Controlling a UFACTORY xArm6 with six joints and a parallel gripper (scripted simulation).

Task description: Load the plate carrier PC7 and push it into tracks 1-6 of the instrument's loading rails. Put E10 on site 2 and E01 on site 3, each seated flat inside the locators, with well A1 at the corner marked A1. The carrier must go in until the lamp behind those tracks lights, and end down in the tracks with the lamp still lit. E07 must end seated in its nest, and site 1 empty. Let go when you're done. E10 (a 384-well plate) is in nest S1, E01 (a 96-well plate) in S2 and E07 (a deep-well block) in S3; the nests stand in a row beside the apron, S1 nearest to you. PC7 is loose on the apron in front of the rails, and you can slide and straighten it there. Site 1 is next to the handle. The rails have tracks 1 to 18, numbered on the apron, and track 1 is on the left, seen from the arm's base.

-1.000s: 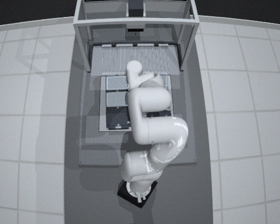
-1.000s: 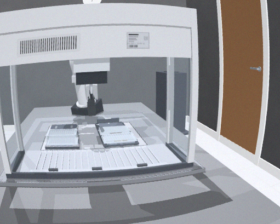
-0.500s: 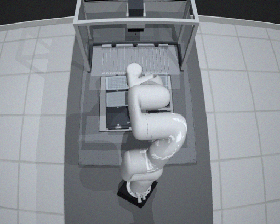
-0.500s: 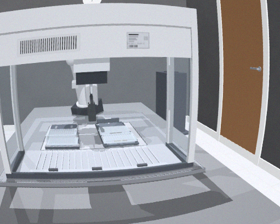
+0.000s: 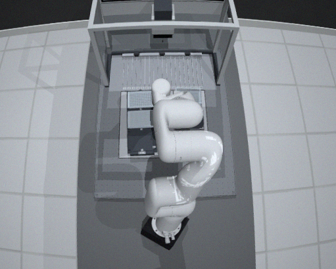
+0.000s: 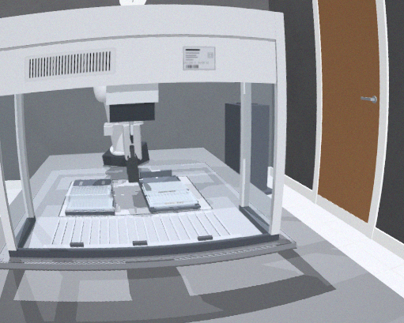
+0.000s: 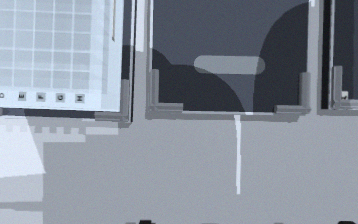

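Overhead: PC7 (image 5: 141, 142) lies on the apron at 9 o'clock of the arm, with E01 (image 5: 139, 99) at its 12 o'clock end, E10 (image 5: 139, 119) mid and the handle-end site bare.
Exterior: the gripper (image 6: 133, 170) hangs with fingers fully spread, gripping nothing; PC7 is at its 4 o'clock.
Wrist: E07 (image 7: 45, 50) is seated at 10 o'clock, with a bare nest (image 7: 205, 30) at 12.

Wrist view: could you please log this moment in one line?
tool open, empty | near empty nest | block in neighbouring nest | carrier outside rails
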